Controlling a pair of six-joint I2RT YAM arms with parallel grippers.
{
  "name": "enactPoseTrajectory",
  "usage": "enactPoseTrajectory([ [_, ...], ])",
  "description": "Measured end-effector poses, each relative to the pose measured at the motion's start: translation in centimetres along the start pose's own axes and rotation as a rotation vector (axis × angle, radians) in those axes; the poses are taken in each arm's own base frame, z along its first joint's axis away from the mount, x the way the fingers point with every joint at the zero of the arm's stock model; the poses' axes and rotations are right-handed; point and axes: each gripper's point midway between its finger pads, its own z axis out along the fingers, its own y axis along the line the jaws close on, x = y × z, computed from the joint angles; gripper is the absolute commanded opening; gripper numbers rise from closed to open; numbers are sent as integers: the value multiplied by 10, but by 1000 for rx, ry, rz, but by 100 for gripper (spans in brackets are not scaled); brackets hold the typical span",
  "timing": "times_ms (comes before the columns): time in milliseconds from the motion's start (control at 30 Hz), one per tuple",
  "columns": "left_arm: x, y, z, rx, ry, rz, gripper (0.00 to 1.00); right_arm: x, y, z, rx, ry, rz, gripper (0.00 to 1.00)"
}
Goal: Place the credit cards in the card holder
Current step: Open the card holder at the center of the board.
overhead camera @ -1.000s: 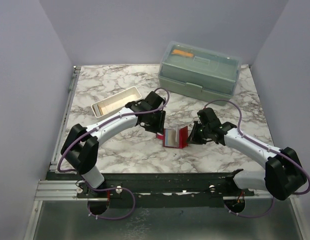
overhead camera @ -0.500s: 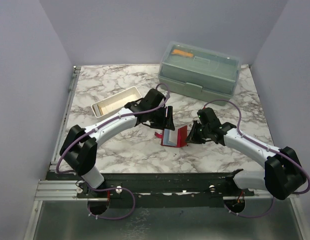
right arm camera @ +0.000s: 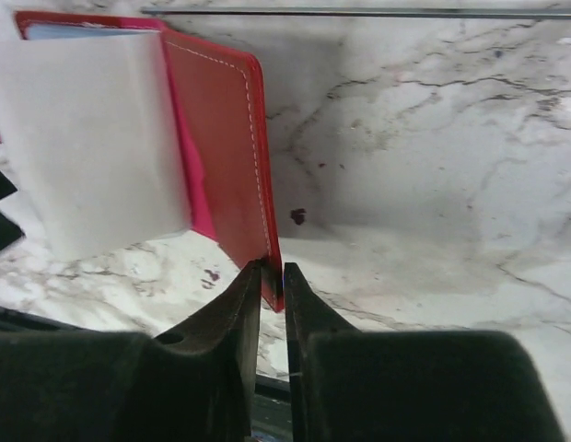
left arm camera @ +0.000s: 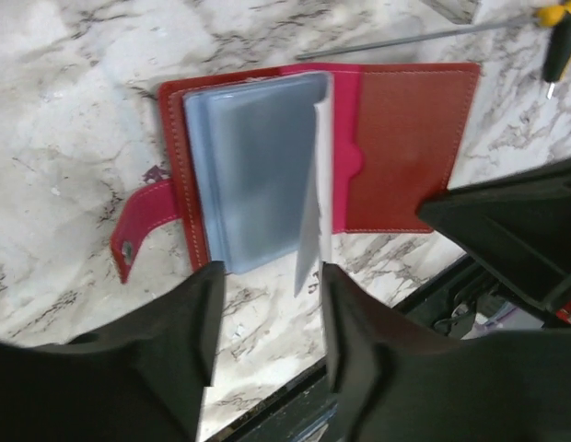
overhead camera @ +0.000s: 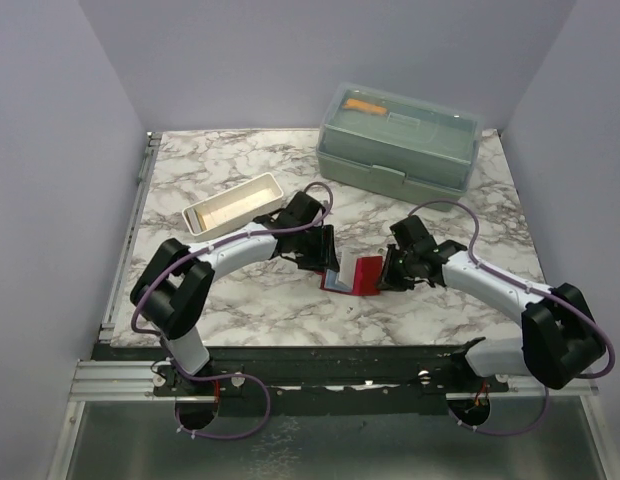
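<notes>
1. Filling a lavender booth [overhead camera: 50,150], the marble table [overhead camera: 229,301] holds a green box [overhead camera: 400,140] at 1 o'clock, a white tray [overhead camera: 232,203] at 10.
2. Card holder [overhead camera: 355,276] open at centre (sleeves showing): left gripper [left arm camera: 267,276] spread, right gripper [right arm camera: 272,276] pinching its cover.
3. Holder flatter than before.

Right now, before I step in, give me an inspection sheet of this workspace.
Surface: marble-pattern table, a few small dark specks.
Job's things: card holder lying open between the arms, one clear sleeve standing up; loose credit cards, nothing seen.
Clutter: white tray and pale-green lidded box toward the back.
End effectors: left end effector open above the sleeves; right end effector pinching the red cover's edge.
Cables: purple cables looping along both arms, clear of the card holder.
Surroundings: plain lilac walls on three sides.
</notes>
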Motion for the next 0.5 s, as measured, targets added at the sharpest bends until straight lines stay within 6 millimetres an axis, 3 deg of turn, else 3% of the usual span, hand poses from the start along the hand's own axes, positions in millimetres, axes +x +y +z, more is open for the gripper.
enactPoseTrajectory([
  [100,3,13,12,-13,16,-36,38,-2,-5,-3,45,8,-6,33],
  [233,14,24,20,-17,40,-68,37,-13,6,-14,42,-12,-40,41],
  [500,10,5,22,70,27,-74,32,-31,33,-34,-6,-50,-87,43],
])
